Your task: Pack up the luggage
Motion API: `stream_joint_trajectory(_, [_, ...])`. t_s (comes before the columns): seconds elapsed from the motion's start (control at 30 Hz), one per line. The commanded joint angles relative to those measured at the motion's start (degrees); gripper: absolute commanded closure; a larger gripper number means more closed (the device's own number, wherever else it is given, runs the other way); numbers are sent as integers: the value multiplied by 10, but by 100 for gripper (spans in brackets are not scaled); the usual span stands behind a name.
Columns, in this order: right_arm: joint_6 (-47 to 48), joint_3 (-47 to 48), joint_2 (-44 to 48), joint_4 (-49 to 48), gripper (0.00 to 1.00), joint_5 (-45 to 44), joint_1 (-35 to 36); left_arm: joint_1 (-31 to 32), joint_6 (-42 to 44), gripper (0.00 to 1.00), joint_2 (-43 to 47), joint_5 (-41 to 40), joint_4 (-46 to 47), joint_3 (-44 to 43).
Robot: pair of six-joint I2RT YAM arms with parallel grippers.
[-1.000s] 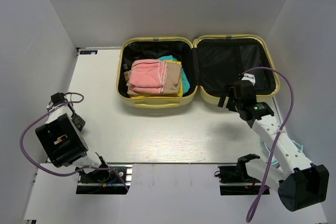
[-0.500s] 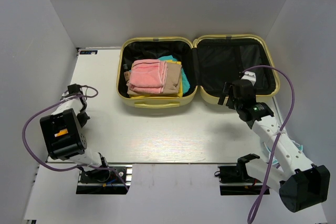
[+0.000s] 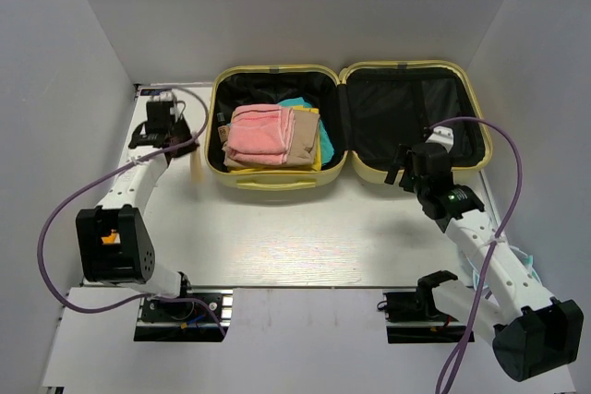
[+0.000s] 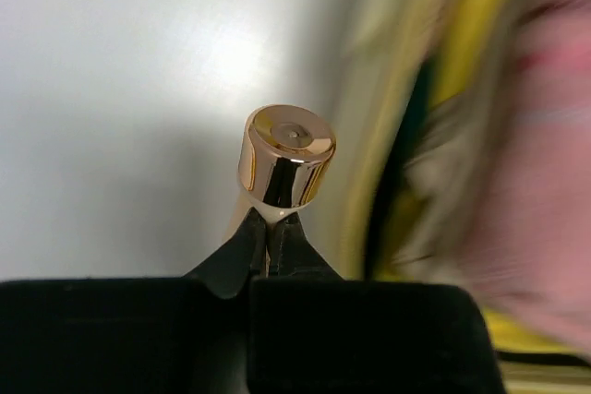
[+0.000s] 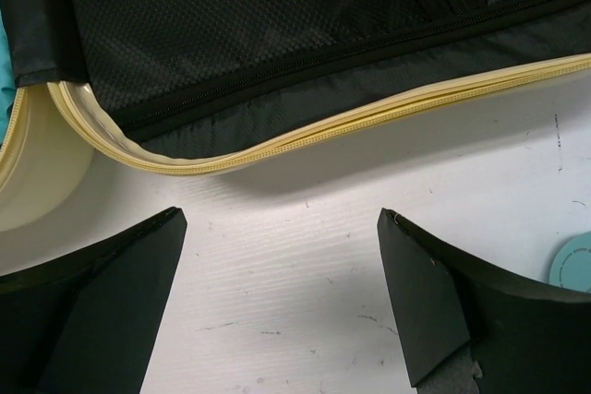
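The luggage [image 3: 277,182] lies open at the back of the table, a pale yellow shell with black lining. Its left half holds a folded pink cloth [image 3: 257,131], a tan one [image 3: 301,136] and teal fabric [image 3: 309,106]. Its right half [image 3: 406,113] shows only lining. My left gripper [image 3: 185,143] is shut on a gold-capped tube [image 4: 288,149] just left of the luggage's left wall [image 4: 388,136], which is blurred. The fingertips [image 4: 254,232] pinch the tube below its cap. My right gripper [image 5: 282,214] stands open over bare table, just in front of the zipper rim [image 5: 277,149].
White walls close in the table on the left, back and right. A teal round thing [image 5: 572,263] lies at the right edge of the right wrist view. A small dark label [image 3: 155,92] sits at the back left corner.
My left gripper closed on the gold-capped tube at the near left, then swung it up and right to the luggage's left side. The right gripper barely moved.
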State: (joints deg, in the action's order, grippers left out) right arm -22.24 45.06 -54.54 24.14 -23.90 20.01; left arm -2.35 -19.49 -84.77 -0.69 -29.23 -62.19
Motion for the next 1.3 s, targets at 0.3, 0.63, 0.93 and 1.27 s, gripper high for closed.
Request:
stream_joint_trajectory(0.3, [7, -33, 41, -23, 10, -83, 1, 140, 43, 100, -303, 152, 226, -431])
stream_joint_trajectory(0.63, [2, -30, 37, 6, 10, -112, 0, 161, 5, 26, -436, 124, 245, -554])
stream_joint_trajectory(0.93, [6, -28, 33, -12, 10, -77, 2, 144, 40, 0, -235, 90, 134, -356])
stream_joint_trajectory(1.27, [11, -57, 56, -28, 10, -34, 0, 11, 49, 0, 66, -216, -174, -61])
